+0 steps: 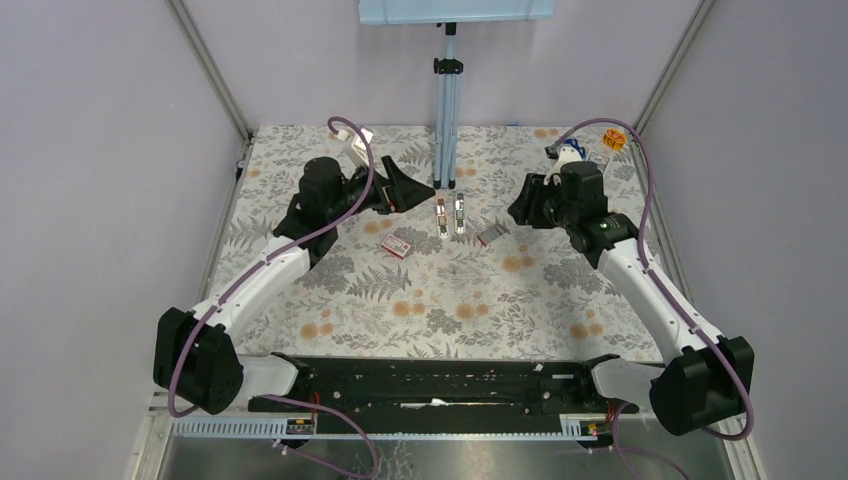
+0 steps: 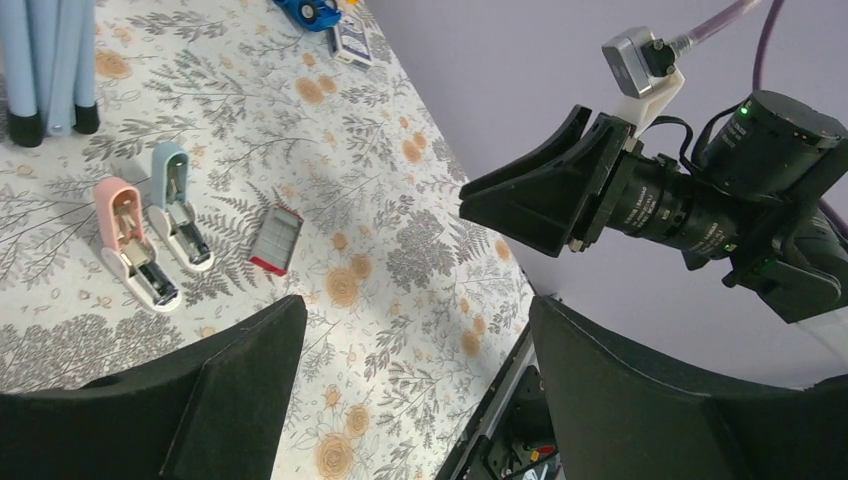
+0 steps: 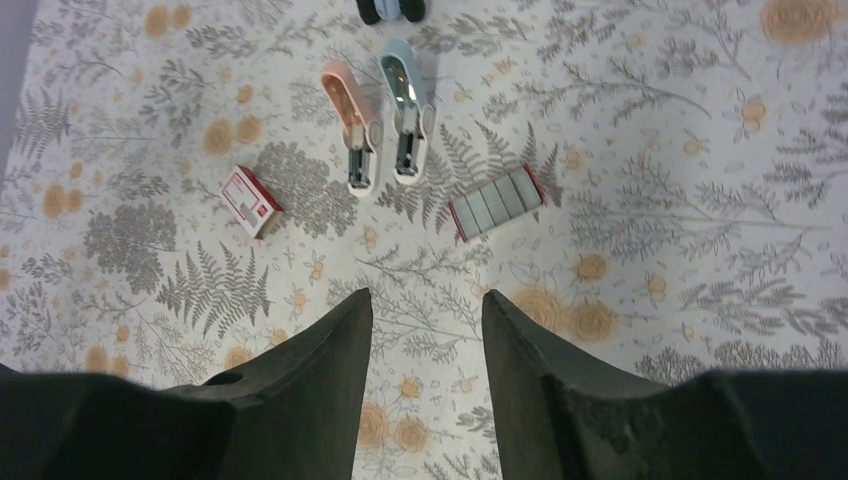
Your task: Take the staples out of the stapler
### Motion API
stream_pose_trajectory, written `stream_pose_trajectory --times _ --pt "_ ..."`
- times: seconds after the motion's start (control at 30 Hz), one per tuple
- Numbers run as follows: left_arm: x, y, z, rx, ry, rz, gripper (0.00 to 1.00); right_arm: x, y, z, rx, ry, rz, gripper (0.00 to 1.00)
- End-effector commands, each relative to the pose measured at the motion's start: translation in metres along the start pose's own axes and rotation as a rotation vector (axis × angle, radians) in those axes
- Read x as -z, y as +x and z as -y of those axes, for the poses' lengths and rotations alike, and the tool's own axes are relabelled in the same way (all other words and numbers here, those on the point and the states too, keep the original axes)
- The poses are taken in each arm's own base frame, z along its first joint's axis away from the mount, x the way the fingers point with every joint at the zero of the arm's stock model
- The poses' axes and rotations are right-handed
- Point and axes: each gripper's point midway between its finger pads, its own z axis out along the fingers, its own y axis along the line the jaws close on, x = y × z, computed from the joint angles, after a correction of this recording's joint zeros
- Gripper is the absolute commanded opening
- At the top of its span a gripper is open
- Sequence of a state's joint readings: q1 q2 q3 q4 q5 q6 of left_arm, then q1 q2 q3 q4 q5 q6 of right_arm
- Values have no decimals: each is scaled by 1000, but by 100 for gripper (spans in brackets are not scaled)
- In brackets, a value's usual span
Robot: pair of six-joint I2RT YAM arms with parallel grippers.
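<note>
Two mini staplers lie side by side on the floral cloth, both opened up: a pink stapler (image 1: 441,216) (image 2: 135,245) (image 3: 352,125) and a light-blue stapler (image 1: 460,212) (image 2: 180,206) (image 3: 406,108). No loose silvery staple strip shows in any view. My left gripper (image 1: 418,188) (image 2: 415,325) is open and empty, hovering left of the staplers. My right gripper (image 1: 519,210) (image 3: 427,305) is open and empty, hovering right of them, and it shows in the left wrist view (image 2: 530,195).
A small red box (image 1: 397,243) (image 3: 251,202) lies left of the staplers. A small grey box (image 1: 491,235) (image 2: 275,240) (image 3: 497,203) lies to their right. A blue stand pole (image 1: 446,110) rises behind them. A blue toy (image 2: 310,12) and small items sit at the back right corner.
</note>
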State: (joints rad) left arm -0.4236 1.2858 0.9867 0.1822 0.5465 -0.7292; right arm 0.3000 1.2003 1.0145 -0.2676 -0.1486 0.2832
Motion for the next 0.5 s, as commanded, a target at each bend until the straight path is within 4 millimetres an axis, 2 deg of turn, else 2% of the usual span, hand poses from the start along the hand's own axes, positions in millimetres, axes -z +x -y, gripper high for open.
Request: stream_pose_trajectory --times 0.0,0.2,0.33,0.47 --pt "1 -18 -9 -41 -41 51 88 7 -3 6 -63 70 -18 52" --pt "5 -23 -50 -32 -181 66 91 9 18 16 -107 124 -101 52" --pt "5 -24 -82 -37 -271 58 91 11 42 25 -130 177 -193 52" --pt "4 -29 -116 -49 -356 40 91 24 72 33 -166 234 -315 51"
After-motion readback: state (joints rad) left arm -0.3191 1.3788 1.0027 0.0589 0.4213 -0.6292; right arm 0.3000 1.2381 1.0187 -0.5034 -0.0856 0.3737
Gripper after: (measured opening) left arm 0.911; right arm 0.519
